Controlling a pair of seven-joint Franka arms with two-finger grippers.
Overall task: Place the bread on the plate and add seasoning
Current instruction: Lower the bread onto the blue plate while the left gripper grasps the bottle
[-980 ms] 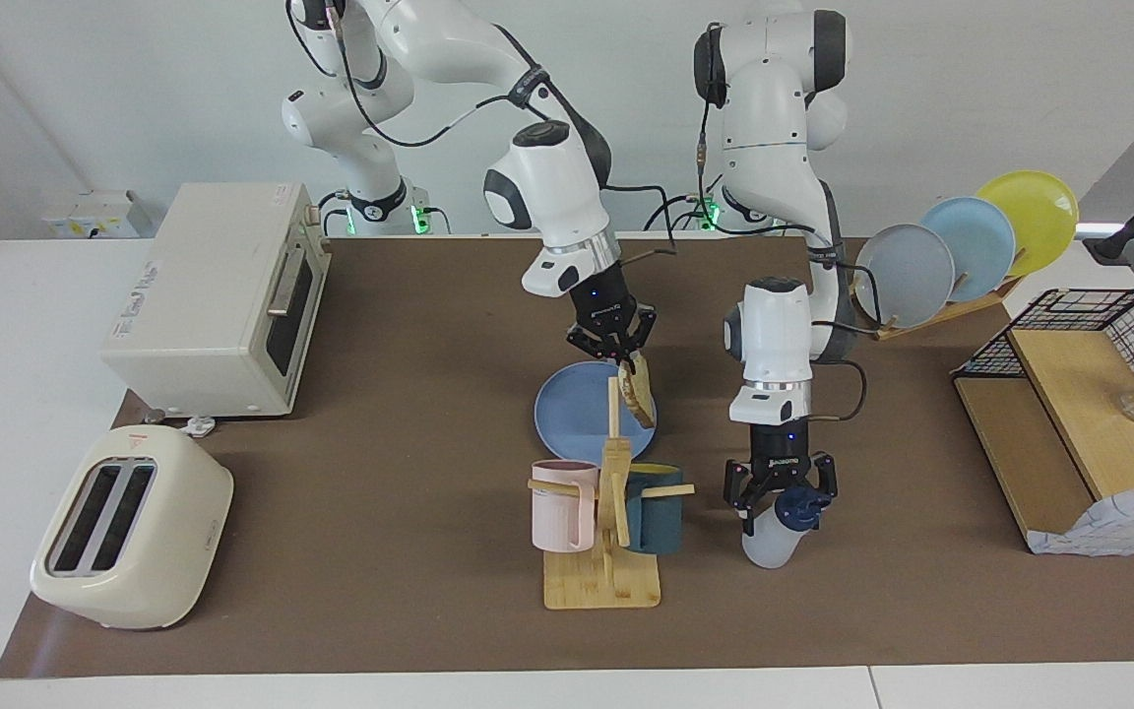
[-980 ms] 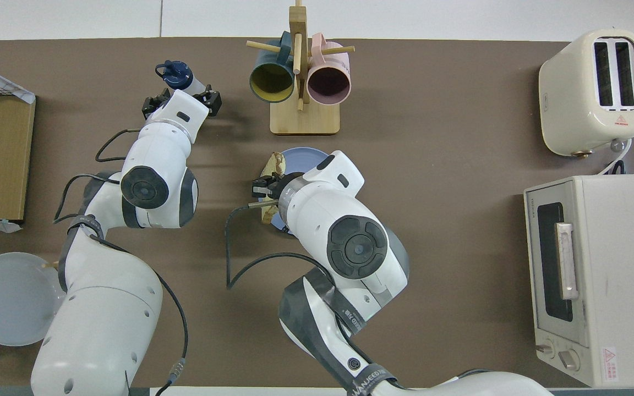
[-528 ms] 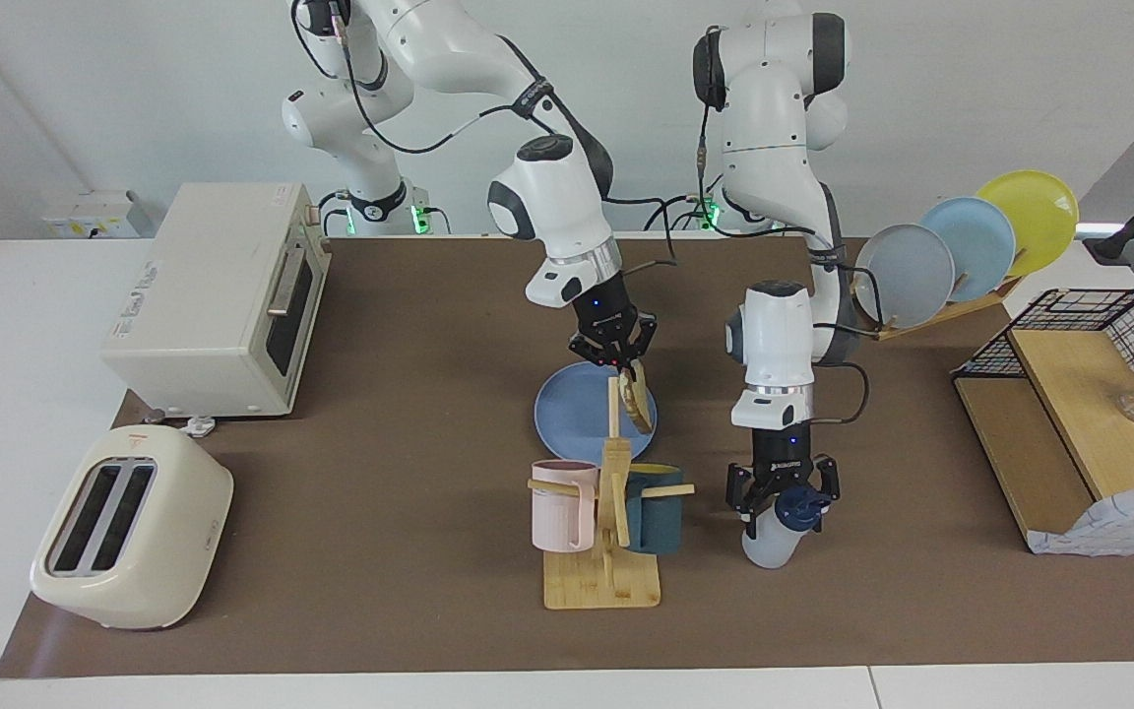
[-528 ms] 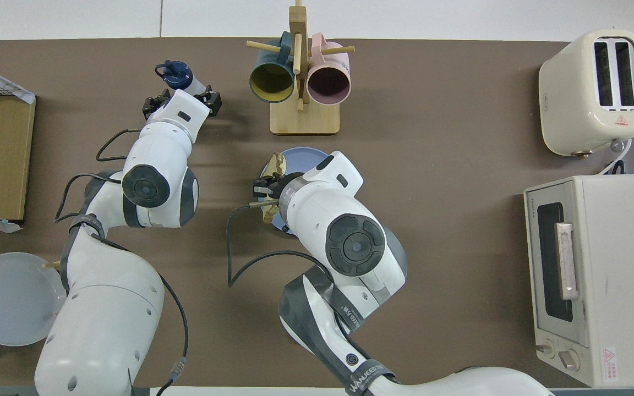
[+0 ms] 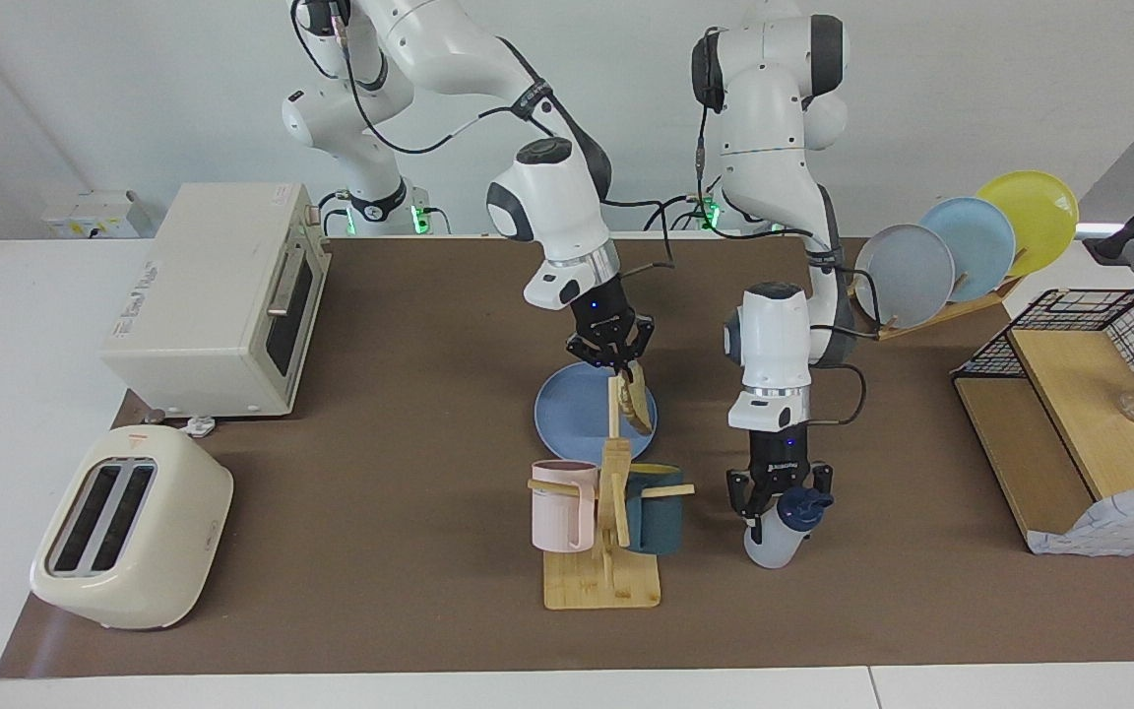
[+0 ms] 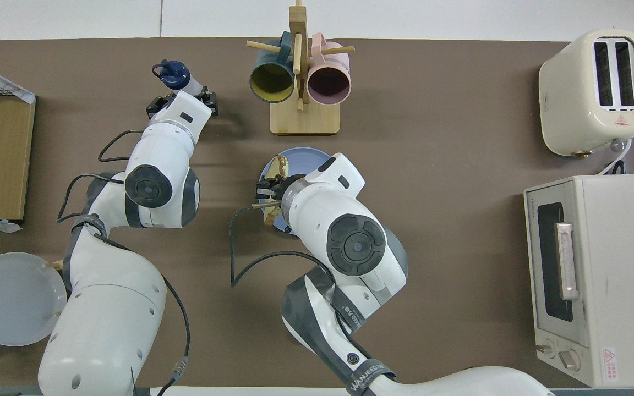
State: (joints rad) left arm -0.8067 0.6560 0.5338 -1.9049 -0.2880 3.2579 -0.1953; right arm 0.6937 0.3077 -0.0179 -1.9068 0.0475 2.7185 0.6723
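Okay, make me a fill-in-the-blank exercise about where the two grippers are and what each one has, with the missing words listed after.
1. The right gripper holds the bread on edge over the blue ____.
2. The left gripper is closing around the seasoning bottle, which has a dark navy ____.
3. On the wooden mug stand, a pink mug hangs beside a ____ one.
4. The toaster has two ____ slots.

Missing words: plate; cap; teal; empty

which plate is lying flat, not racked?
The medium-blue plate on the mat, under the right gripper holding the bread; the rest stand in the rack.
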